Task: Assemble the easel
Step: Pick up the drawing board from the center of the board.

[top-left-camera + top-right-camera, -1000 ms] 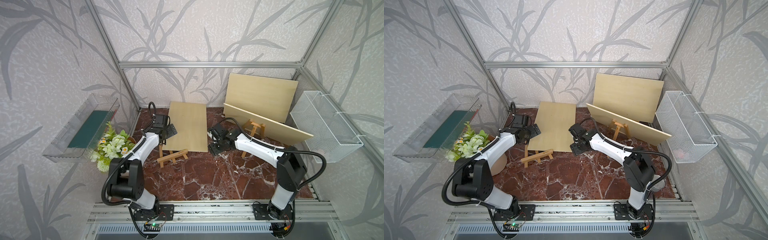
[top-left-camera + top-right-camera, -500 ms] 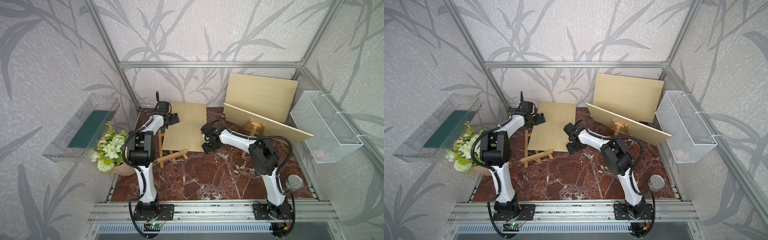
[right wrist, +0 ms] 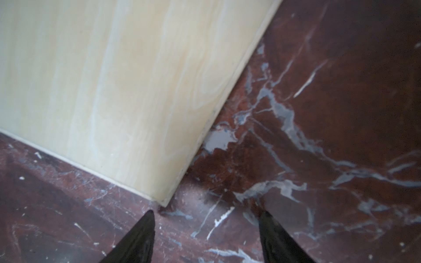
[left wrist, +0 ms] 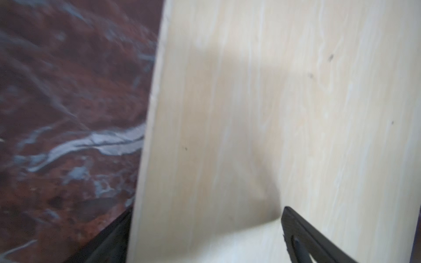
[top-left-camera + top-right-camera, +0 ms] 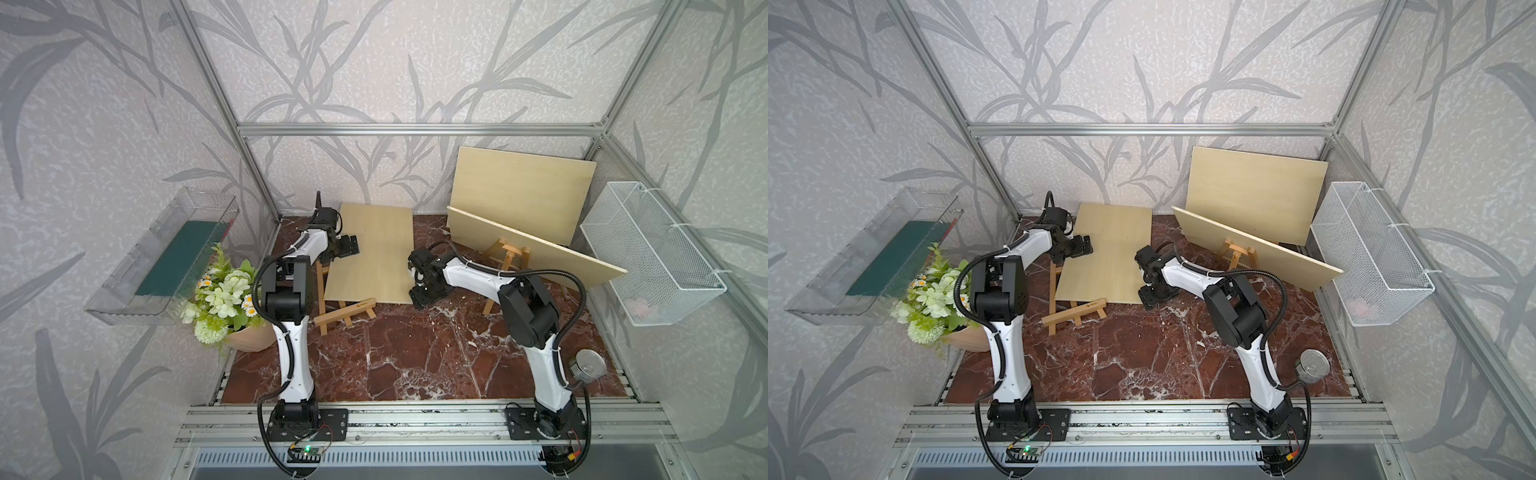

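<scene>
board (image 5: 370,253) lies over easel (image 5: 344,311), long axis running front to back.

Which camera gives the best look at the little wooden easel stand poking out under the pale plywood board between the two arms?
The top views: both show the little wooden easel stand, its ledge and legs poking out. Both wrist views show only the pale plywood board and the red marble tabletop, no easel.

A pale plywood board (image 5: 370,253) leans tilted on the small wooden easel (image 5: 345,312).
</scene>
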Robot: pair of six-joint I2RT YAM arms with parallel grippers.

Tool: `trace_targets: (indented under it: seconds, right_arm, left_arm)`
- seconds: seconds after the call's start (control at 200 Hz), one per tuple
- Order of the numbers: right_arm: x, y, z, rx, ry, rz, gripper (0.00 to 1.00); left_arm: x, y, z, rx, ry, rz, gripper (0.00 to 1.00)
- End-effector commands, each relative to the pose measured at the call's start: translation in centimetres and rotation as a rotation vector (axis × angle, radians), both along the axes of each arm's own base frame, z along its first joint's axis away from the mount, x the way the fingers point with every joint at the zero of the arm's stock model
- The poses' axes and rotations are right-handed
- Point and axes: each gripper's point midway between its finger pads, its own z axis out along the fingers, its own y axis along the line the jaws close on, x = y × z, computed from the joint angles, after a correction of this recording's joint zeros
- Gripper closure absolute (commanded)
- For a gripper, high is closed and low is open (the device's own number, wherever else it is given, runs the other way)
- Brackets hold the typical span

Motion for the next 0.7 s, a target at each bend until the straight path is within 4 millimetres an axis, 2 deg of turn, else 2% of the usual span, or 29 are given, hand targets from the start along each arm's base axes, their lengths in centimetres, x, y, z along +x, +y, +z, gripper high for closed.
trace_targets:
  seconds: [0.0,0.155,0.27,0.52,0.695]
  right_arm:
    - [0.9,0.1,-1.6,-0.002,0.027,-0.012,0.29]
    - [1.2,1.0,-2.4,0.017,0.039,0.0,0.29]
    - [0.8,1.5,-3.2,0.018,0.054,0.018,0.3]
    - [-0.7,2.0,-4.2,0.002,0.07,0.049,0.3]
    - [-1.1,2.2,-4.0,0.009,0.07,0.053,0.3]
  left_arm:
    - [-2.3,-2.1,-0.5,-0.099,0.063,-0.096,0.01]
    - [-3.2,-3.5,0.2,-0.167,0.081,-0.15,0.09]
    - [-3.6,-4.7,1.5,-0.234,0.069,-0.18,0.17]
    - [-4.7,-7.9,7.8,-0.416,-0.041,-0.275,0.19]
    - [-5.8,-9.4,10.9,-0.445,-0.066,-0.331,0.21]
